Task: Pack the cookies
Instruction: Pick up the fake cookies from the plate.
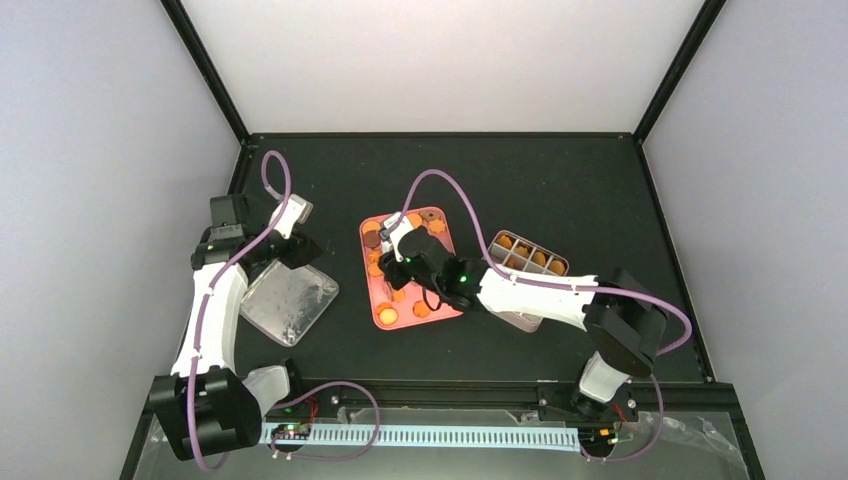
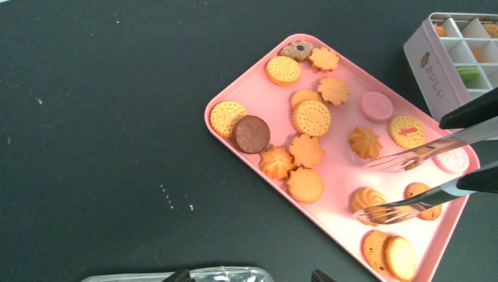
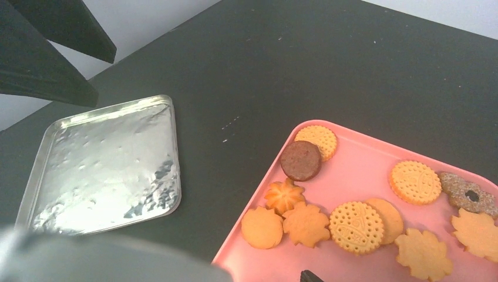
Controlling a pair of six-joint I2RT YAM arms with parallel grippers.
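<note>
Pick in hand: right gripper [image 2: 455,154] is pinching tongs [image 2: 423,151], straddling swirl cookie [image 2: 367,201], lower right; next calls for a squeeze and lift. Left gripper [image 2: 248,277] is hanging spread.

Bare surface [image 1: 540,180] is open behind the tray [image 2: 340,170] and between tray and lid [image 1: 290,300]. Right gripper [image 2: 478,147] with tongs [image 2: 411,155] overhangs the tray; its arm [image 1: 530,290] crosses the box [image 2: 426,76].

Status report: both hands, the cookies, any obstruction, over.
Left hand open near the lid. Right hand grips tongs, tips at a swirl cookie on the pink tray. No obstruction seen.
</note>
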